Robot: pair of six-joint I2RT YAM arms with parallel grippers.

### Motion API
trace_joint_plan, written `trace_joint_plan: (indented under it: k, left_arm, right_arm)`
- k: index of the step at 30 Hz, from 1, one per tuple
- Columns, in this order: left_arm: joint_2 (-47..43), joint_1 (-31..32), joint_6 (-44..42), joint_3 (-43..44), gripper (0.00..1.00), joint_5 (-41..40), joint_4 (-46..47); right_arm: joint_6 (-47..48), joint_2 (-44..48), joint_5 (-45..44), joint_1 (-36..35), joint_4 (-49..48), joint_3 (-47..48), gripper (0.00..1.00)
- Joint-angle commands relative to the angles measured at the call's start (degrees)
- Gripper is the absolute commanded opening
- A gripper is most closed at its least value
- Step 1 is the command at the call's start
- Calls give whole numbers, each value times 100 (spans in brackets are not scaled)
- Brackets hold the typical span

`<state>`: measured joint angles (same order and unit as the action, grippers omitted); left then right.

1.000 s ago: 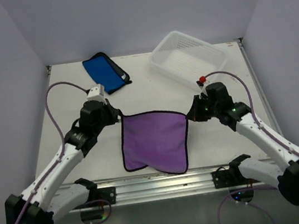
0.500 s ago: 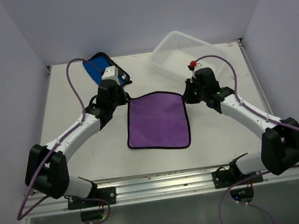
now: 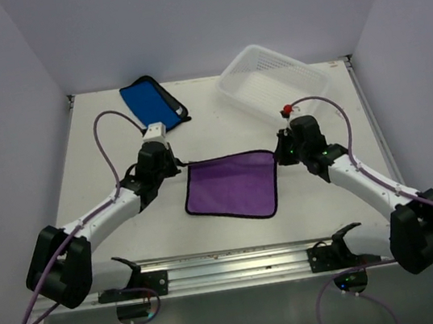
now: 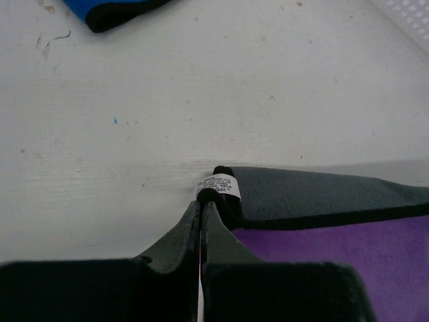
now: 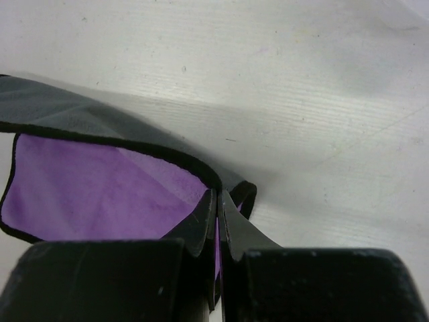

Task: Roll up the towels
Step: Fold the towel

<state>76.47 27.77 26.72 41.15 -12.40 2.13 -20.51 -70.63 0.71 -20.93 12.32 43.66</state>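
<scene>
Both arms pinch the far corners of the purple cloth towel with black edging (image 3: 231, 186)
The left jaws are clamped on its far left corner, beside a small white label (image 4: 218, 188), and the right jaws on its far right corner; the towel is spread mid-way on the white counter (image 3: 212, 134). The bright blue towel with black edging (image 3: 152, 105) lies far left, well apart; the white perforated plastic basket (image 3: 274, 80) sits far right

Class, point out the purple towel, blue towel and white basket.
purple towel (image 3: 233, 188), top view, middle of purple face
blue towel (image 3: 152, 105), top view, blue middle
white basket (image 3: 274, 80), top view, bare floor
</scene>
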Motion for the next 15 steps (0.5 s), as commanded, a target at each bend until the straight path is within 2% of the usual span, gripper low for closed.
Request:
trace_joint_plan:
  k: [1, 15]
  left_arm:
    - [-377, -35, 105, -229, 0, -78, 402]
    - [-782, -35, 123, -739, 0, -148, 297]
  right_arm:
    - [-49, 330, -98, 10, -186, -217, 0]
    - [-102, 1235, 456, 1, -300, -1245, 0]
